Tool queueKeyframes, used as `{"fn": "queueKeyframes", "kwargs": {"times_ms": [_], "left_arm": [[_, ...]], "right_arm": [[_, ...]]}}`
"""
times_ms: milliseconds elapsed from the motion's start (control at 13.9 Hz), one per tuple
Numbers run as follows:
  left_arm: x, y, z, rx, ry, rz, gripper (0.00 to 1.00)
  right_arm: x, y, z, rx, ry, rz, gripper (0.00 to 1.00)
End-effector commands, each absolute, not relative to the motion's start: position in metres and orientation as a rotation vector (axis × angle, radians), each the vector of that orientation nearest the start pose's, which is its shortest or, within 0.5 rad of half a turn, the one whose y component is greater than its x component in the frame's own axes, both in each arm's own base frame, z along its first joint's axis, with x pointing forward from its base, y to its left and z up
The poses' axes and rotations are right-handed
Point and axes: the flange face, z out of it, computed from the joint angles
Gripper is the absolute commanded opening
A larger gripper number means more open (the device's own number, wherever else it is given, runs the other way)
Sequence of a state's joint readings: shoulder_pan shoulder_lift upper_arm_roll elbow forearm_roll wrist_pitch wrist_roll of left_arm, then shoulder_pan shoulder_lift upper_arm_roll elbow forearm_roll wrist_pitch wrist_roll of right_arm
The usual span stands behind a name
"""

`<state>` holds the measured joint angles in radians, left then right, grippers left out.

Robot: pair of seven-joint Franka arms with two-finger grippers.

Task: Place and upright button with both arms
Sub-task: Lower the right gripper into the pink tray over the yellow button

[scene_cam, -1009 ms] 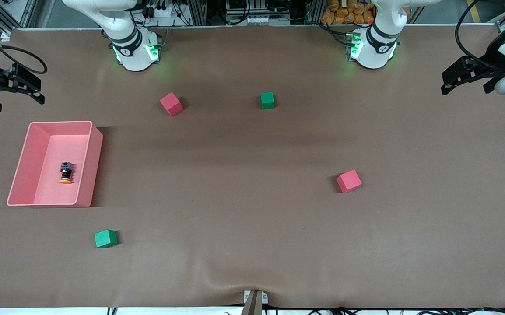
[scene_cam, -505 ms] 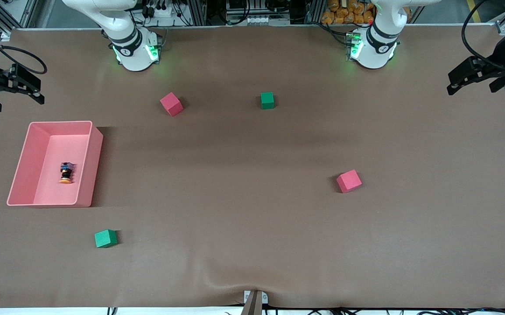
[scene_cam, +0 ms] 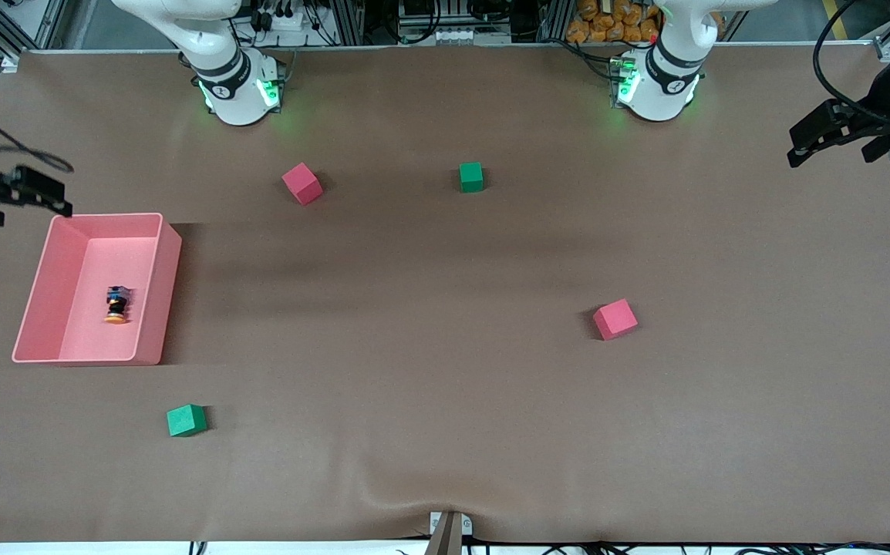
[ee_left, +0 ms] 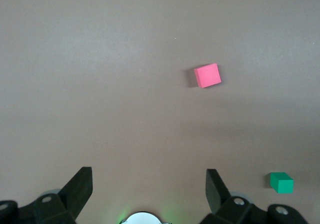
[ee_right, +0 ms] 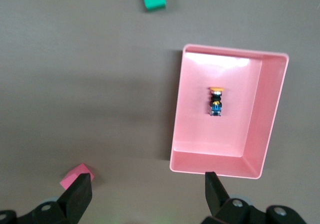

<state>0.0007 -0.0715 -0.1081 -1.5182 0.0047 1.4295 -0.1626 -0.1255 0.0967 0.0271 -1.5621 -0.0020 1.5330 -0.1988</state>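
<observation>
Right gripper (scene_cam: pixel 59 206) moved to pink bin (scene_cam: pixel 153 301) rim, fingers wide like left gripper (scene_cam: pixel 797 153); brown mat (scene_cam: pixel 445 370) seemingly wrinkled.

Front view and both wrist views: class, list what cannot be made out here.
- Small orange-capped button in the pink plastic tray: too small for cap detail.
- Right gripper: arm cut off by front view's edge.
- Left gripper: wrist view's edge crops its open fingers.
</observation>
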Motion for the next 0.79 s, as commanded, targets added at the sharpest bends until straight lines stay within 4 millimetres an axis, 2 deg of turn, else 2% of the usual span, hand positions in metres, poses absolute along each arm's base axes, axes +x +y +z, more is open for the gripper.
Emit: {"fn": "queueKeyframes", "kwargs": {"times_ms": [0,144,288,433,577,721], "left_arm": [[0.512,-0.059,0.680,-3.112,-0.105,0.026,1.00],[0.512,-0.062,0.679,-3.112,-0.107,0.028,1.00],[0.512,-0.064,0.679,-3.112,-0.100,0.028,1.00],[0.515,-0.065,0.674,-3.107,-0.093,0.041,1.00],[0.515,-0.067,0.674,-3.032,-0.059,0.024,1.00],[0.514,-0.068,0.675,-3.029,-0.050,0.019,1.00]], "right_arm": [[0.592,-0.097,0.534,-3.102,-0.084,0.253,1.00],[0.600,-0.118,0.505,-3.100,-0.041,0.303,1.00],[0.611,-0.143,0.462,-3.083,0.007,0.346,1.00],[0.618,-0.171,0.421,-3.064,-0.067,0.345,1.00],[0.620,-0.197,0.380,-3.055,-0.041,0.342,1.00],[0.616,-0.208,0.349,-3.036,-0.009,0.374,1.00]]}}
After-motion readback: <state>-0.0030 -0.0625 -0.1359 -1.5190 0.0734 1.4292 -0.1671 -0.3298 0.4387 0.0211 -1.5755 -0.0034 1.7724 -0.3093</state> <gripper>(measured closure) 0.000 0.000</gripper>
